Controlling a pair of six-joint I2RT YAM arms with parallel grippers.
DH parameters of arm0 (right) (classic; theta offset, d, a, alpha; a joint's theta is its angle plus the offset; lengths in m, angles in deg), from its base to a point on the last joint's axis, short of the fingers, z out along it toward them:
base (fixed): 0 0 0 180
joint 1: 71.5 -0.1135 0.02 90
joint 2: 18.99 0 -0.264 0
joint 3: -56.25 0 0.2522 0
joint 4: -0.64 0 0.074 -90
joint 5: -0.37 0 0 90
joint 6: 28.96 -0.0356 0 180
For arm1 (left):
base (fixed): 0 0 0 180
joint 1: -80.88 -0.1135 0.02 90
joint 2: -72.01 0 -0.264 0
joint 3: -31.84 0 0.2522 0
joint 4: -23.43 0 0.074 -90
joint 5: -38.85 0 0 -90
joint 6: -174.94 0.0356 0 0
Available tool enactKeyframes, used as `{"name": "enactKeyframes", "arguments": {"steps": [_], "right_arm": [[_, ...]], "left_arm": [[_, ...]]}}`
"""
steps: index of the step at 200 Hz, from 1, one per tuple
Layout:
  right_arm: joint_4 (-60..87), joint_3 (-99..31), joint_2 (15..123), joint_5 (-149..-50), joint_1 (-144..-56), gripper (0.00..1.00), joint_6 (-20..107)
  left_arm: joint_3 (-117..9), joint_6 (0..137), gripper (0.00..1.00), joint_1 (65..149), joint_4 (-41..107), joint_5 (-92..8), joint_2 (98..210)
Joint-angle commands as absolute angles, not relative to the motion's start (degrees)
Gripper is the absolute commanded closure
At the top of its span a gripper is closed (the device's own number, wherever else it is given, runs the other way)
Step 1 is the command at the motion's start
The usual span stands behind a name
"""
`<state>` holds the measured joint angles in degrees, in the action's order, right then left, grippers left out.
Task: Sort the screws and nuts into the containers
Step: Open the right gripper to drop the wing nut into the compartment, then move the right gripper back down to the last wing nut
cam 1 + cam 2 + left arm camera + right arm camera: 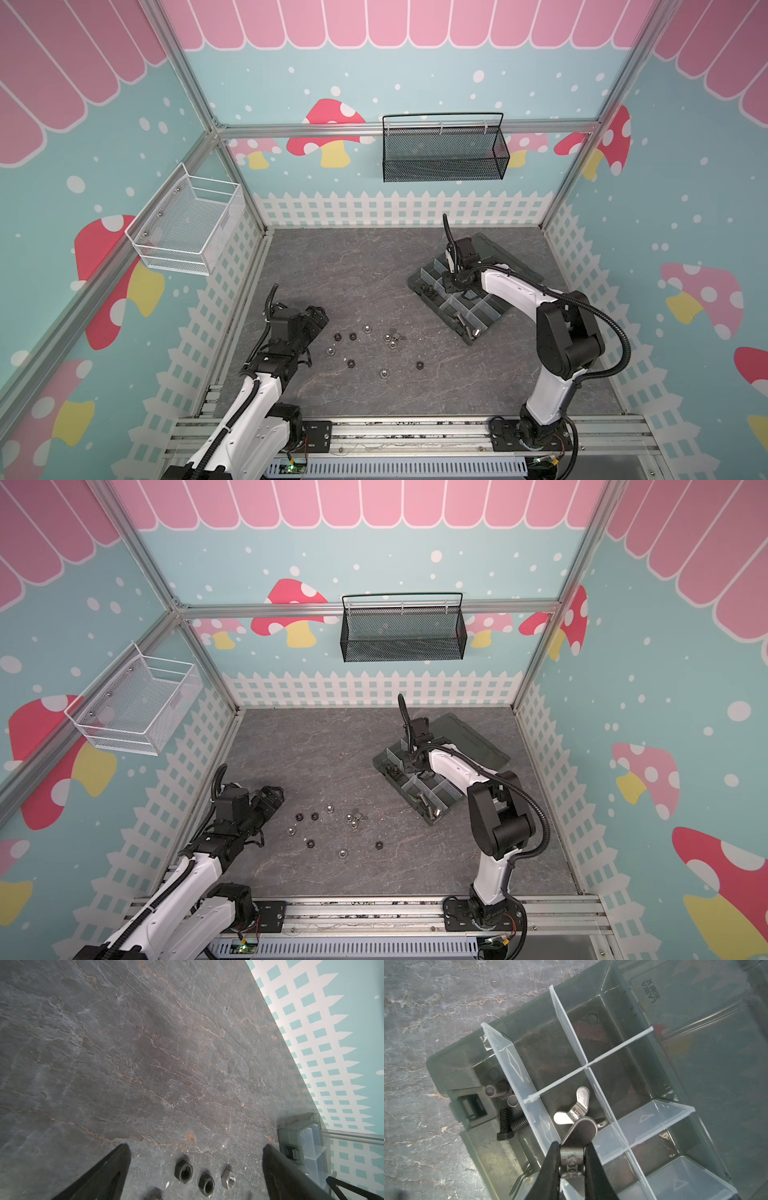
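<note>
My right hand (572, 1145) pinches a wing nut (583, 1128) above the box (446, 1068), screws (506, 1124) already binned beside it; my left hand (196, 1147), wide, hangs over nuts (184, 1171) left on the table (145, 1043).

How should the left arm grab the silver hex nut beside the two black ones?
Pinch two opposite flats of the shiny silver hexagonal nut, coming from above: it lies flat on the grey stone-look tabletop, hole up, likely too low to take sideways.

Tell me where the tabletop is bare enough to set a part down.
Bare: the back-left tabletop, bordered by the fence wall, the organizer box and the loose nuts. Crowded: the front middle, nuts scattered between left claw and box.
</note>
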<state>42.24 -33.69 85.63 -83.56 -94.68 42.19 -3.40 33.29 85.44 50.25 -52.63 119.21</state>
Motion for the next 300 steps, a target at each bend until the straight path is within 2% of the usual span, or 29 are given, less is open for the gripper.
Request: {"name": "enactKeyframes", "arguments": {"steps": [1,22,78,92,205,250,300], "right_arm": [[41.23,-36.2,86.97,-84.27,-94.42,1.0,43.55],[41.21,-36.74,88.16,-84.09,-94.26,0.94,43.81],[41.38,-37.22,89.09,-83.83,-94.09,0.66,44.34],[41.51,-37.16,88.7,-83.94,-94.08,0.61,44.34],[41.73,-32.43,78.54,-85.76,-96.25,0.59,43.21],[43.89,-30.48,75.33,-84.63,-102.65,0.58,41.22],[45.9,-30.17,77.97,-87.53,-113.25,0.58,38.21]], "left_arm": [[-3.54,32.82,0.0,85.14,51.19,-53.35,119.06],[-3.7,32.82,0.0,85.18,51.29,-53.35,119.22],[-3.99,32.91,0.0,85.17,51.59,-53.44,119.49],[-4.01,32.91,0.0,85.14,51.79,-53.45,119.39],[-3.55,33.07,0.0,85.14,52.51,-54.05,117.9],[-3.63,32.83,0.0,85.17,52.53,-53.75,118.13],[-4.32,32.65,0.0,85.17,52.02,-53.47,119.03]]}}
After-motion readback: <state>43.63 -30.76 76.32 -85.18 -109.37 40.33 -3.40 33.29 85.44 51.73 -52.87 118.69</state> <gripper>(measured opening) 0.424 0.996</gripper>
